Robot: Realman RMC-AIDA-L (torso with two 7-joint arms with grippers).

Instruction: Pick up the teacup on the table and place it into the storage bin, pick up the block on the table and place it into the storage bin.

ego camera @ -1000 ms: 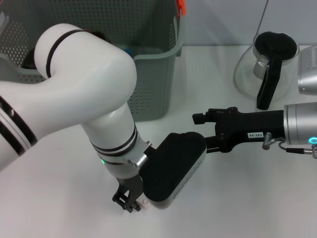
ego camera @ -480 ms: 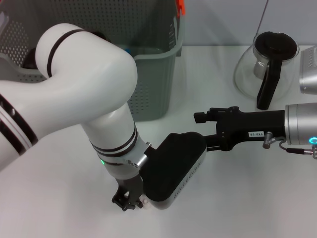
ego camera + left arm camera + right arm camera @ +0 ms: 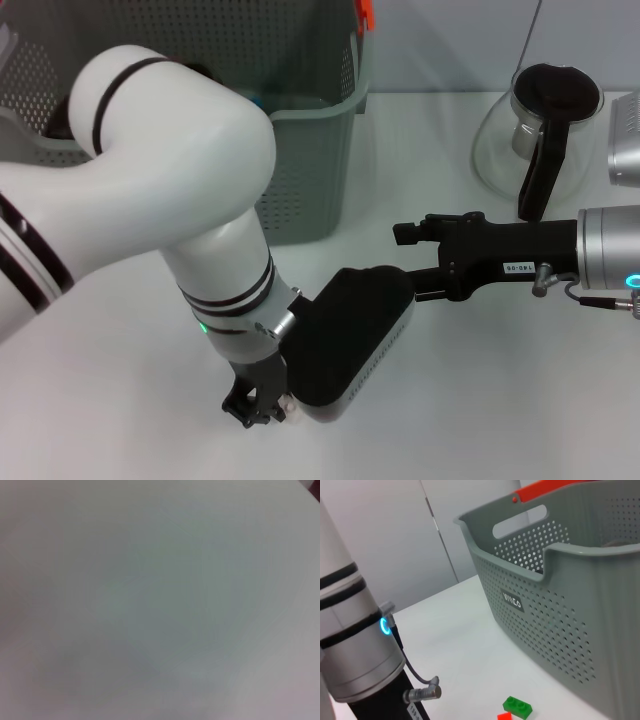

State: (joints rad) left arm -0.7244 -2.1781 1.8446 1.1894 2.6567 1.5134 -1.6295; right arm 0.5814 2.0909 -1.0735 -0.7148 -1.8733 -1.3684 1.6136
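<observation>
Left gripper [image 3: 256, 408] at 6 o'clock on table [image 3: 480, 400], claw state unclear (small pale thing beside it); could slip before storage bin [image 3: 310, 150]

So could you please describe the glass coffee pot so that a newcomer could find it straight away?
Start at the grey-green storage bin at the back of the white table and look across to the table's far right corner. The coffee pot stands there: a clear, round glass body with a black lid and black handle.

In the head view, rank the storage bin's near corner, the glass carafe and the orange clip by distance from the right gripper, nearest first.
From the right gripper:
1. Storage bin, near corner, toward the left.
2. Glass carafe, far right.
3. Orange clip, at the bin's back rim.
</observation>
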